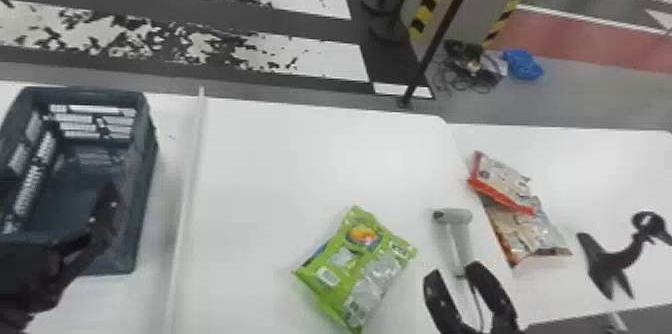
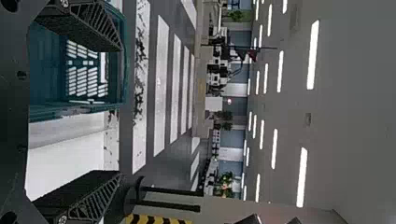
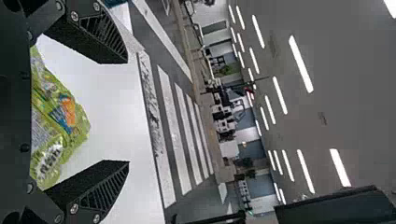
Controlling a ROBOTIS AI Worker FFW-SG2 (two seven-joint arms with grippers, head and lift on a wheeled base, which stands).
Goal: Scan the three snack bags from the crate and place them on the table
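Right claw [image 1: 452, 270], lower right, gapes empty, likely for green snack bag [image 1: 360, 253]; left claw [image 2: 122, 111], spread, empty, near crate [image 1: 142, 158]. Two packets [image 1: 527, 233], right, probably set aside as scanned.

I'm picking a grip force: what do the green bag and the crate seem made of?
Green bag: likely thin plastic film, glossy, judging by its creases and crimped edges. Crate: probably rigid plastic, dark and fairly matte, with moulded slots.

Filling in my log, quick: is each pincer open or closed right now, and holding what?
Left pincer: open, holding nothing.
Right pincer: open, holding nothing.
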